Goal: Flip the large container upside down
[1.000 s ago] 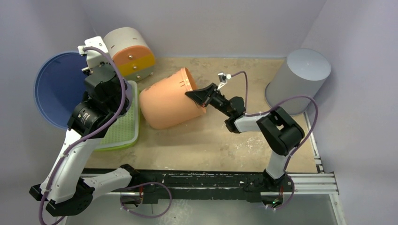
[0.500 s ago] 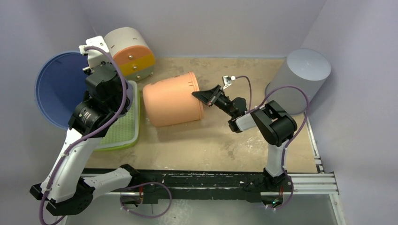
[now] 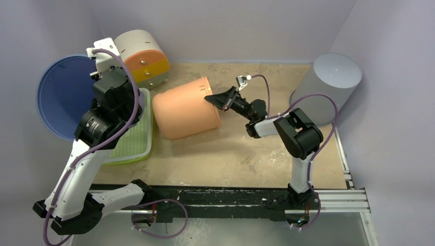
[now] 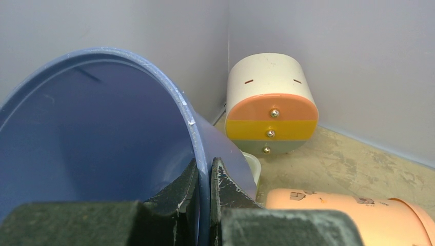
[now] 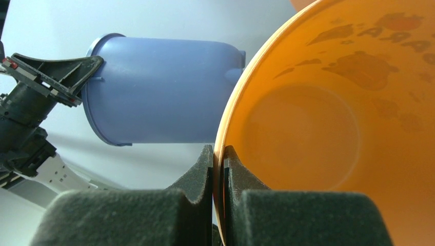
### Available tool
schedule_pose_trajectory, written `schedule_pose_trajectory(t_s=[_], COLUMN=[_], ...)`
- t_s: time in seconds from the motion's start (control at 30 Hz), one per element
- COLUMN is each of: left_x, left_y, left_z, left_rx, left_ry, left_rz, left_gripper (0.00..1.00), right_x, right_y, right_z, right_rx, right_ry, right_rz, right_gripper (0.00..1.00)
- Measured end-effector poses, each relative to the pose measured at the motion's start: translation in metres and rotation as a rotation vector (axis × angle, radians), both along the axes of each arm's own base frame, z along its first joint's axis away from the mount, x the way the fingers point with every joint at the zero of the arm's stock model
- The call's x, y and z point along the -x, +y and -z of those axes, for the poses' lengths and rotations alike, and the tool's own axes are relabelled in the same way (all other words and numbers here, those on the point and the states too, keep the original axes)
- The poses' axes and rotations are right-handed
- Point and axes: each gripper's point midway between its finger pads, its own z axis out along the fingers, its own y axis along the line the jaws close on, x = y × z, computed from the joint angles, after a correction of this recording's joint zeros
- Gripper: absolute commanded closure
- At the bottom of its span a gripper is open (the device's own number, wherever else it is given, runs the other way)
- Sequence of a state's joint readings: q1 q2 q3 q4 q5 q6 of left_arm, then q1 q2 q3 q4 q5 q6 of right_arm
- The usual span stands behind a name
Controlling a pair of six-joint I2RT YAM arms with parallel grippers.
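**Orange bucket turned slightly, both rims pinched**

Since a second ago the orange bucket (image 3: 184, 115) has turned slightly so its mouth faces a little more to the right, and the right arm has shifted a little with it. My left arm (image 3: 97, 123) and the blue bucket (image 3: 64, 97) have not shifted.

From above, the orange bucket lies on its side mid-table (image 3: 231, 154), base against the green tray (image 3: 136, 138). The right gripper (image 3: 210, 98) sits at its rim. The blue bucket hangs at the far left, mouth towards the camera, beside the small drawer box (image 3: 141, 59). A grey bin (image 3: 328, 84) stands upside down at the far right.

On the left wrist camera, the left gripper (image 4: 204, 179) is pressed together on the blue bucket's rim, one finger inside and one outside. The drawer box stands beyond in the corner, the orange bucket low on the right.

On the right wrist camera, the right gripper is clamped on the orange bucket's rim, and I look straight into its interior. The blue bucket shows beyond, off the table.
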State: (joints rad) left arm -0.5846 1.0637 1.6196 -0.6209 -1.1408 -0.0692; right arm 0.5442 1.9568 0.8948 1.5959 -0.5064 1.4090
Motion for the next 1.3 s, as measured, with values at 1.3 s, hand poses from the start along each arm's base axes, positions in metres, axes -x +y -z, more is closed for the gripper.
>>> schedule_pose_trajectory(t_s=[1.3], left_x=[0.003], left_y=[0.004], left_z=[-0.007], left_rx=[0.001], left_ry=[-0.011], left_rz=[-0.015], left_gripper=[1.0], right_x=[-0.092], right_y=[-0.155], right_z=[0.079], right_rx=[-0.024], right_ry=[0.292], right_rz=[0.288], right_gripper=[1.0])
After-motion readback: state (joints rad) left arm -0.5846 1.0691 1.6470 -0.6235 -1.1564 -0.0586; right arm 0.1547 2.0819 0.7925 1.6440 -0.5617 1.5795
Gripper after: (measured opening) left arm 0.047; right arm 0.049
